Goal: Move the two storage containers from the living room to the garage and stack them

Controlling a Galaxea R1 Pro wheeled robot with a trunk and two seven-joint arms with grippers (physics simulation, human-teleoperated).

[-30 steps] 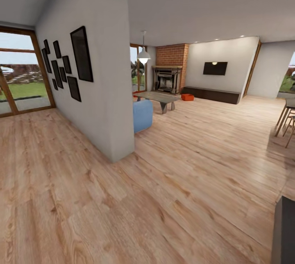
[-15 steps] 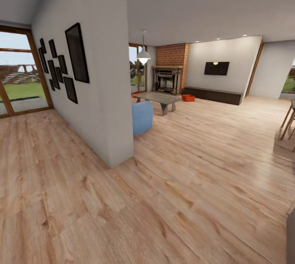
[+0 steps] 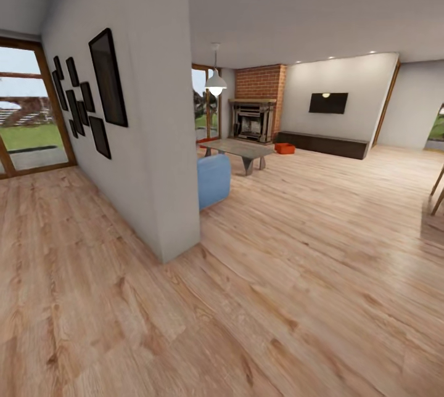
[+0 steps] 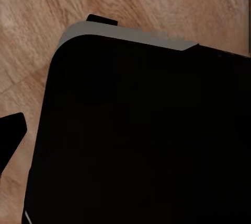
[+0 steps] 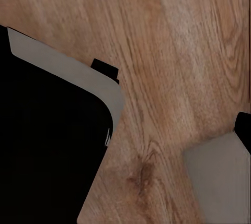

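Head view looks across a wide light wood-plank floor (image 3: 296, 274) toward the living room, with a pale partition wall (image 3: 157, 138) hung with dark picture frames (image 3: 108, 79) standing at the left. Beyond it sit a brick fireplace (image 3: 254, 110), a long dark low cabinet (image 3: 324, 143) under a wall-mounted screen (image 3: 328, 103), a low grey coffee table (image 3: 237, 150) and the blue end of a sofa (image 3: 213, 180). One orange-red storage container (image 3: 284, 148) rests on the planks just beside the cabinet's far end, far from the robot; a thin orange edge near the table may be the second one, though it is too small to tell. Both wrist views look down on planks past a dark, grey-edged body of the robot, and whether either pincer is apart or together cannot be told. By my judgement the step in hand is the approach, nothing fetched yet; next comes driving on past the partition to within arm's reach of the container.
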